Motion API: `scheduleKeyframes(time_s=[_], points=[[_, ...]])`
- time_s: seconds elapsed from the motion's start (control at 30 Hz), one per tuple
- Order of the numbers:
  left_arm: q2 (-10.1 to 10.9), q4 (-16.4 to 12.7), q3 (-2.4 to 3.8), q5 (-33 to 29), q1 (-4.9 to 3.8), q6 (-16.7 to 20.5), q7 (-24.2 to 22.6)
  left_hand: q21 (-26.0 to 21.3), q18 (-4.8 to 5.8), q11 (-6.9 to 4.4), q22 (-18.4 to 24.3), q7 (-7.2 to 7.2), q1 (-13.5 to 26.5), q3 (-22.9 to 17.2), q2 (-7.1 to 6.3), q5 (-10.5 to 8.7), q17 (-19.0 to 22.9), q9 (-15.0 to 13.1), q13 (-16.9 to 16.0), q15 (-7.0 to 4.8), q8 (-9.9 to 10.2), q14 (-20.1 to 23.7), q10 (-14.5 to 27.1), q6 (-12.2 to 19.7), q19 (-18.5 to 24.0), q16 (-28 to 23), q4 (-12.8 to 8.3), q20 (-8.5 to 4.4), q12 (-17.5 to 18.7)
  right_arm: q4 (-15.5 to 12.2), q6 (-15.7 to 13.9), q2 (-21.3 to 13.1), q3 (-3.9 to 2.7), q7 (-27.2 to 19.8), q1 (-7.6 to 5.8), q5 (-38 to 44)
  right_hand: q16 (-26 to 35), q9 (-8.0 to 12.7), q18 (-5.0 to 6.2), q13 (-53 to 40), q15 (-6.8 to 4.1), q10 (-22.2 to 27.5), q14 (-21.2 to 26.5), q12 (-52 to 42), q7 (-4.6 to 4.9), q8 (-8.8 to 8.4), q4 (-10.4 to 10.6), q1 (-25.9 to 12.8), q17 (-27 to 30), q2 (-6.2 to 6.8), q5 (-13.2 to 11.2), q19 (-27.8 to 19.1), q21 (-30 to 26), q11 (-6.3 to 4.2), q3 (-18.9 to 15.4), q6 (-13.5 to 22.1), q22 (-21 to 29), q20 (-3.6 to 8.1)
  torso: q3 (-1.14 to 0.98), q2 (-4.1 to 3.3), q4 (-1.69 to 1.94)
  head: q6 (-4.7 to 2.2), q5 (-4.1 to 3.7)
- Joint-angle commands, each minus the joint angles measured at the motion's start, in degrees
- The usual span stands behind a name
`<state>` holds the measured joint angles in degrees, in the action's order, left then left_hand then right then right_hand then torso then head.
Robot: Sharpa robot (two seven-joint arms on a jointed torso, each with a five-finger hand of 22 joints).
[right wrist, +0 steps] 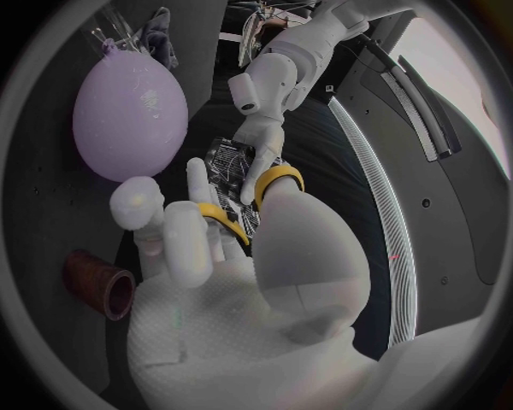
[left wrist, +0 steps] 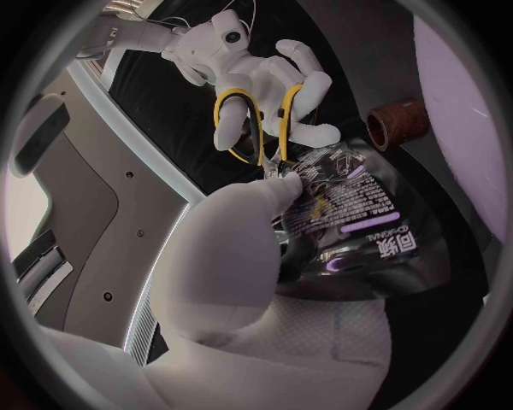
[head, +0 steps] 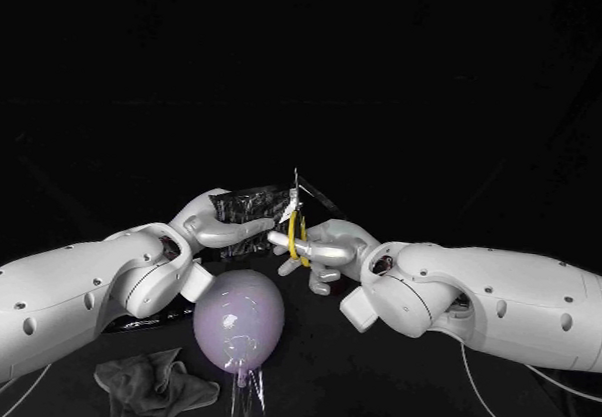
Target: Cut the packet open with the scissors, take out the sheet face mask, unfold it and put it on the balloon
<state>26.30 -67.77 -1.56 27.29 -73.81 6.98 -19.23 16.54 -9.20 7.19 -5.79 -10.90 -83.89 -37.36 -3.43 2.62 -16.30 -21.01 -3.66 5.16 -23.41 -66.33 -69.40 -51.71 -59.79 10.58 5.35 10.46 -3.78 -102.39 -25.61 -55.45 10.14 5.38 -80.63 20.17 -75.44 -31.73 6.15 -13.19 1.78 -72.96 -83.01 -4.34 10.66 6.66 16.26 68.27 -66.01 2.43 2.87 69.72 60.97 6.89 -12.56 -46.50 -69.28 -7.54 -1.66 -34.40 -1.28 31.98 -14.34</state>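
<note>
While the left hand (head: 226,229) grips the dark packet (head: 248,206) above the table (head: 382,408), the right hand (head: 328,255) holds the yellow-handled scissors (head: 295,230), fingers through the loops and blades at the packet's edge. Just below both hands the pale purple balloon (head: 239,321) sits, a crumpled grey cloth (head: 152,384) beside it.

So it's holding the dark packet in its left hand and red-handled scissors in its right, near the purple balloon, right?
Not quite: the scissors have yellow handles, not red, as the right wrist view shows. The rest stands: the left hand holds the packet, the right hand the scissors, the balloon close by.
</note>
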Motion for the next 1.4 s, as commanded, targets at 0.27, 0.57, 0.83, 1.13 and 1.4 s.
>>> scheduleKeyframes(time_s=[0.27,0.57,0.83,1.13,1.4], points=[[-0.2,0.0,0.07,0.2,-0.1,-0.3,-0.7,0.4,-1.16,0.17,0.1,0.06,0.1,0.0,0.53,0.19,-0.1,-3.0,0.0,-0.36,-0.1,-0.1,0.1,-0.4,0.2,-0.3,-0.4,-0.05,0.2,-0.1,-3.7,-0.7,0.03,-0.8,-0.05,-0.8,-4.7,-5.4,-0.88,-7.4,-6.31,-14.0,-3.4,-12.4,-7.48,10.15,-1.4,5.8,-6.7,-5.58,0.0,6.9,8.7,-8.27,-1.7,-17.0,-6.0,5.02,0.06,0.0,0.02,0.06,0.06],[-0.1,0.3,0.07,-0.1,-0.09,-0.1,-0.7,0.4,-1.16,0.17,0.1,0.06,0.1,0.0,0.53,0.19,-0.1,-3.0,0.0,-0.36,-0.1,-0.1,0.1,-0.4,0.2,-0.3,-0.4,-0.05,0.2,-0.8,-7.3,-1.9,0.04,-3.3,-0.05,-1.6,-10.0,-19.7,-2.23,-42.6,-8.29,-14.3,-5.4,-49.9,-10.4,19.0,-0.9,7.9,-15.4,-9.56,0.0,10.4,14.4,-10.52,-7.3,-17.2,-10.4,7.36,0.02,-0.01,0.0,-0.05,0.02],[0.1,0.3,0.07,-0.6,-0.08,-0.1,-0.8,0.4,-1.16,0.17,0.1,0.07,0.1,0.0,0.55,0.19,-0.1,-3.0,0.0,-0.36,-0.1,-0.1,0.1,-0.4,0.2,-0.4,-0.4,-0.04,0.2,-1.4,-9.3,-3.4,0.04,-5.8,-0.04,-1.7,-10.6,-24.9,-2.45,-47.5,-8.75,-13.5,-5.5,-54.0,-10.86,21.08,-0.9,9.0,-16.4,-11.02,-0.1,10.9,15.3,-10.92,-10.1,-15.9,-11.3,7.84,0.01,-0.01,0.0,-0.21,-0.03],[1.4,-0.8,0.08,-3.8,-0.05,-1.0,-1.5,0.4,-1.16,0.17,0.1,0.06,0.1,0.0,0.56,0.19,-0.1,-3.0,0.0,-0.36,-0.1,-0.1,0.1,-0.4,0.2,-0.4,-0.4,-0.04,0.2,-2.1,-9.9,-5.6,0.15,-8.7,-0.02,-1.9,-10.7,-26.2,-2.52,-48.3,-8.8,-13.2,-5.5,-54.3,-10.92,21.13,-1.3,9.9,-16.4,-11.66,0.0,11.1,15.7,-11.0,-11.2,-15.7,-11.6,7.9,0.04,-0.05,-0.01,-0.24,0.24],[4.5,-3.3,0.09,-9.8,-0.02,-5.1,-5.3,0.4,-1.12,0.24,0.1,0.02,0.4,0.0,0.64,0.19,-0.1,-3.0,0.1,-0.28,0.0,0.0,0.2,-0.3,0.4,-0.5,-0.3,0.03,0.3,-2.5,-8.8,-7.4,0.89,-14.1,0.32,-4.8,-10.3,-26.6,-2.41,-47.8,-8.71,-12.8,-5.3,-53.3,-10.76,20.53,-1.8,10.7,-15.7,-12.14,0.0,10.7,15.2,-10.88,-11.7,-15.1,-11.4,7.86,0.06,0.02,0.0,0.21,1.44]])
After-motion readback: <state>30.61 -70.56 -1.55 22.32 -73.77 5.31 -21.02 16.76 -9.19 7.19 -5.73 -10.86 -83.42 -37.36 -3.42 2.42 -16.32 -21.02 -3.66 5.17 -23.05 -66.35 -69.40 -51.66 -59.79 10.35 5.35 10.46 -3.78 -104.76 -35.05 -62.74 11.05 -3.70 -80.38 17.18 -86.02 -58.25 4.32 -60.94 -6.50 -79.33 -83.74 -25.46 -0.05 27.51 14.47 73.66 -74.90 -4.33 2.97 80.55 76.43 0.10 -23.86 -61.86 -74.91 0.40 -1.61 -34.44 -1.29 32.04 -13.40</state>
